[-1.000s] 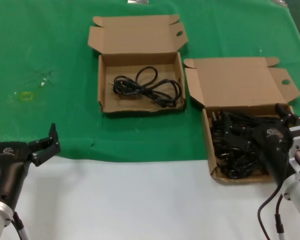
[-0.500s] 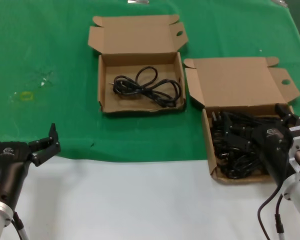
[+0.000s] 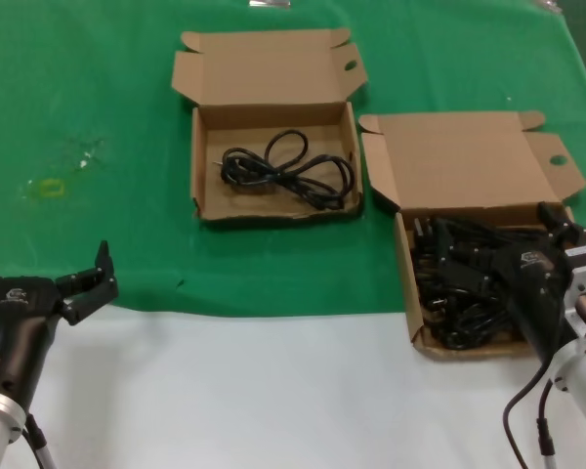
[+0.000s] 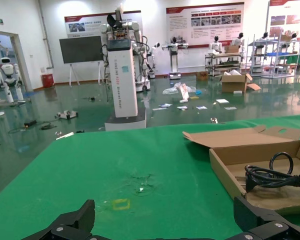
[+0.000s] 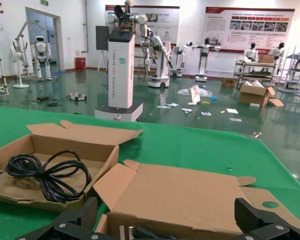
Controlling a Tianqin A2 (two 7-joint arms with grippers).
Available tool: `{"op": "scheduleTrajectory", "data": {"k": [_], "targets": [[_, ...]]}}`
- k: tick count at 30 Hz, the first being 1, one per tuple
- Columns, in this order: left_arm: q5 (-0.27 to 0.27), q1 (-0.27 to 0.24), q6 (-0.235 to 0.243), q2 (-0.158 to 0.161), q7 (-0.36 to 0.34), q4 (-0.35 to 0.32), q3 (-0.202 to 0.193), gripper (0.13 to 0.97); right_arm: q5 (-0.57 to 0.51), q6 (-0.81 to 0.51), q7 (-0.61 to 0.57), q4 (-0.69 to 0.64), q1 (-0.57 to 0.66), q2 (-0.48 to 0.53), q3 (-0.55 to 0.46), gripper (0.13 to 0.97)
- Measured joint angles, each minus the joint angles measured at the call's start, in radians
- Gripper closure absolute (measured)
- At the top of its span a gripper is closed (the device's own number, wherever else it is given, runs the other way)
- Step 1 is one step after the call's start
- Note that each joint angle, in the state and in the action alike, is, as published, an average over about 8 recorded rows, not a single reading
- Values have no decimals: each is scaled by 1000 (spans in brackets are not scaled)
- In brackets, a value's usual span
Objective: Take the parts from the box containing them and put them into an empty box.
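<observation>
Over the near right box, at about 4 o'clock in the head view, the right pincer [image 3: 557,230] sits low above the heap of black cables [image 3: 459,283], fingers spread wide, nothing gripped. Judgement: it is placed there to come down on one cable, as this is the box containing them [image 3: 410,293], its lid laid back and its holed side flap sticking out toward 2 o'clock.

The empty box [image 3: 201,166] lies at 12 o'clock, just beside the full one toward 11 o'clock from it, lid open, corner flaps sticking out. It is not in fact empty: one coiled black cable [image 3: 288,171] lies in its tray.

Left pincer [image 3: 44,283] is parked at 8 o'clock over the front edge of the green table [image 3: 98,78], fingers wide apart, holding nothing.

Obstacles: the full box's lid [image 3: 464,161] lies laid back behind its own tray; the carry likely has to clear it. The cables look tangled; more than one may lift together. A small yellow mark [image 3: 51,187] on the cloth at 9 o'clock is well clear.
</observation>
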Motion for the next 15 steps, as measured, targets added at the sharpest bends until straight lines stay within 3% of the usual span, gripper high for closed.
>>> {"op": "scheduleTrajectory", "data": {"k": [15], "targets": [[0,0,0,0,0,0,0,132,0,0,0,0,0,0,0,129]]}}
